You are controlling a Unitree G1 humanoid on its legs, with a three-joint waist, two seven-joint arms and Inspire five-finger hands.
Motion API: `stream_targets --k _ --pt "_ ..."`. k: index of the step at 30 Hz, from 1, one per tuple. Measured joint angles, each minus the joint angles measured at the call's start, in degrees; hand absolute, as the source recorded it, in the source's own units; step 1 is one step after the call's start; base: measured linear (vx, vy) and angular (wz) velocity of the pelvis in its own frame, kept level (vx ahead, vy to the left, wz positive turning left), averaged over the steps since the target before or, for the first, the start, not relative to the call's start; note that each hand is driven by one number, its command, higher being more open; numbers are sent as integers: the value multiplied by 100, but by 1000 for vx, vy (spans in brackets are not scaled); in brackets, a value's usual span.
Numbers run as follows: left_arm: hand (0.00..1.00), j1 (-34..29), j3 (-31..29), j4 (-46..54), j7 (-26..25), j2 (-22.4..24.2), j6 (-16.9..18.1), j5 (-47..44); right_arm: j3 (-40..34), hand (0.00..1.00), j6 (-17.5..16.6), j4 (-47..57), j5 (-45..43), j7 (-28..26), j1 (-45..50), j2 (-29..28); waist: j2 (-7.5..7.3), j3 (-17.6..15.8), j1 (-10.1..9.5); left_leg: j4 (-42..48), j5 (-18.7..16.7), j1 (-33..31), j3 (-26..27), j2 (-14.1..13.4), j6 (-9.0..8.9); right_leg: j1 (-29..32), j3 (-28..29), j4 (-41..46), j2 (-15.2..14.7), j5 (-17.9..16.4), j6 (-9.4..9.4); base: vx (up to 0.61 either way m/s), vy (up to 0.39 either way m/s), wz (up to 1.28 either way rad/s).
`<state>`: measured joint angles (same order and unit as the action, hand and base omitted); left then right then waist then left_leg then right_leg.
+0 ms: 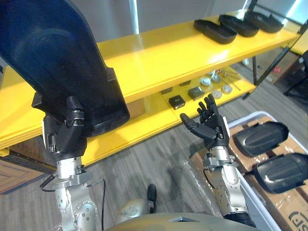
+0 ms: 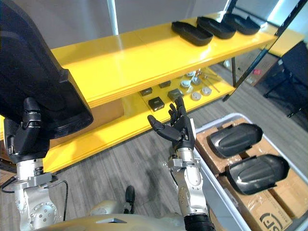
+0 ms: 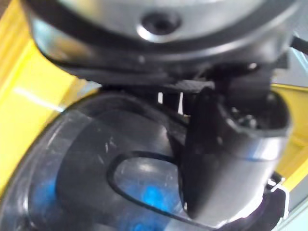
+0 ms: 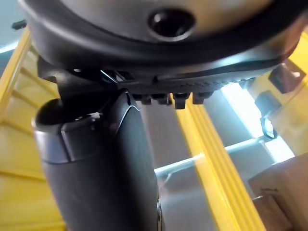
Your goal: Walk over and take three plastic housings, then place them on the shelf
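The yellow shelf (image 1: 159,57) is running ahead of both hands as the placing step is under way. A large black housing (image 1: 57,62) is rising above the left hand (image 1: 66,134), whose curled fingers are clamping its lower edge. The right hand (image 1: 210,126) is hanging spread and empty. The next move is probably calling for lowering the housing flat onto bare shelf, well short of the row (image 1: 239,24) lying far beyond the right hand.

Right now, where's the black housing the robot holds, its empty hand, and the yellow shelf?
held housing (image 1: 62,62), left eye view, middle of its dark shell.
right hand (image 1: 210,127), left eye view, on the open palm.
yellow shelf (image 1: 168,53), left eye view, bare top board.
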<state>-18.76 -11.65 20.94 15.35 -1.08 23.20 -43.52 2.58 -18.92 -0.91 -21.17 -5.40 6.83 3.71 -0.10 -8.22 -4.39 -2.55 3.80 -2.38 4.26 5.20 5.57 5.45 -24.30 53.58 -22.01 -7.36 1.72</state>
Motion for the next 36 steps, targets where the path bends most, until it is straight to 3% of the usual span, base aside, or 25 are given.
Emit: stream_targets --k 1,3,5,7,10,11,13,14,15,16,17,18,20,21,22,23,25,27,33,36 --pt "0 152 -3 -1 -113 -13 10 40 -43 100 -14 168 -2 -23 -23 6 21 -26 30 -57 -6 95 -76 0 -8 165 -6 -308 250 -350 121 149 37 34" --pt "0 402 17 -5 -307 -29 21 118 -119 100 -31 353 15 -46 -153 22 43 -39 55 -99 3 129 -141 3 -19 437 37 -1201 627 -595 136 150 13 14" --pt "0 693 108 -31 -490 -78 21 124 -198 100 -38 537 50 -24 -261 45 60 -53 146 -154 34 150 -279 16 -61 742 329 -2227 948 -510 251 124 -6 28" --pt "0 882 262 -66 -805 -165 23 397 -274 100 -37 667 40 -21 -274 53 77 -77 289 -217 32 321 -468 145 -61 907 815 -3148 1017 -216 684 145 -34 59" --pt "0 914 311 -108 -902 -180 22 638 -342 100 -37 675 -12 -109 -278 62 60 -74 363 -213 -122 586 -763 272 -41 750 1153 -3539 1013 15 568 194 -69 62" --pt "0 917 307 -106 -973 -183 31 731 -375 100 -37 675 -51 -197 -278 69 50 -64 355 -31 -410 575 -795 273 -31 596 1126 -3729 1062 121 547 196 -89 59" --pt "0 869 269 -158 -1148 -183 31 782 -371 100 -27 673 -51 -346 -277 145 101 -77 301 851 -1111 282 -390 29 -255 154 959 -3955 1312 74 438 187 -134 59" --pt "0 778 195 -171 -1201 -214 31 781 -348 100 -10 672 -52 -474 -276 234 137 -72 287 1784 -1521 27 5 -284 -582 -321 864 -4260 1546 -59 214 247 -220 56" --pt "0 774 129 -240 -1188 -212 29 782 -369 100 -5 667 -63 -566 -321 356 170 -124 291 2745 -1621 -335 274 -486 -688 -647 771 -4589 1650 279 21 286 -234 68" --pt "0 760 104 -376 -1189 -193 -2 782 -395 100 1 665 -80 -619 -333 501 218 -169 288 3853 -1713 -829 596 -733 -792 -899 666 -4728 1705 345 -8 222 -165 38" --pt "0 691 64 -511 -1171 -176 -35 783 -424 100 -6 634 -130 -712 -344 564 254 -162 181 4227 -1853 -1014 883 -970 -775 -1069 626 -4789 1725 326 -26 281 -153 20" --pt "0 678 13 -680 -1132 -166 -100 764 -561 100 -51 623 -172 -804 -396 622 296 -139 141 3849 -1900 -1181 1029 -1209 -807 -1260 546 -4879 1720 299 -18 280 -120 5" --pt "0 681 38 -717 -1048 -135 -110 755 -737 100 -126 608 -173 -795 -506 628 382 -95 183 2919 -1651 -1313 1020 -1311 -1000 -1319 413 -4920 1719 305 -4 314 -30 25" --pt "0 688 156 -712 -916 -136 -113 762 -902 100 -165 604 -173 -726 -521 635 445 -66 253 1927 -911 -1194 991 -1344 -999 -1402 328 -4909 1714 278 49 351 81 31" --pt "0 698 322 -701 -773 -151 -114 768 -1018 100 -178 591 -174 -610 -525 674 504 -24 306 1344 127 -965 999 -1383 -760 -1523 307 -4817 1691 125 268 445 152 31" --pt "0 735 405 -708 -717 -195 -139 768 -1066 100 -184 568 -175 -526 -520 643 404 -18 331 1188 168 -821 1043 -1242 -603 -1565 302 -4781 1561 79 330 329 144 14" --pt "0 785 699 -607 -592 -326 -291 776 -1093 100 -206 578 -175 -255 -555 606 272 30 383 496 303 -346 1201 -933 -500 -1547 289 -4594 1282 78 341 248 120 -1" --pt "0 790 861 -483 -514 -462 -434 823 -1090 100 -206 580 -179 -144 -535 421 221 58 454 284 305 -163 1275 -835 -445 -1560 285 -4513 1189 104 382 202 85 -11" --pt "0 1376 1537 -442 -325 -606 -956 1006 -1085 100 -177 630 -167 115 -183 201 185 80 529 -22 299 96 1421 -797 -441 -1558 391 -4461 1186 161 473 82 1 -11" --pt "0 1839 2032 -450 -508 -727 -1308 1003 -1073 100 -92 771 -112 204 27 201 196 95 689 -88 302 109 1547 -810 -447 -1466 509 -4465 1199 162 474 0 -16 -23"
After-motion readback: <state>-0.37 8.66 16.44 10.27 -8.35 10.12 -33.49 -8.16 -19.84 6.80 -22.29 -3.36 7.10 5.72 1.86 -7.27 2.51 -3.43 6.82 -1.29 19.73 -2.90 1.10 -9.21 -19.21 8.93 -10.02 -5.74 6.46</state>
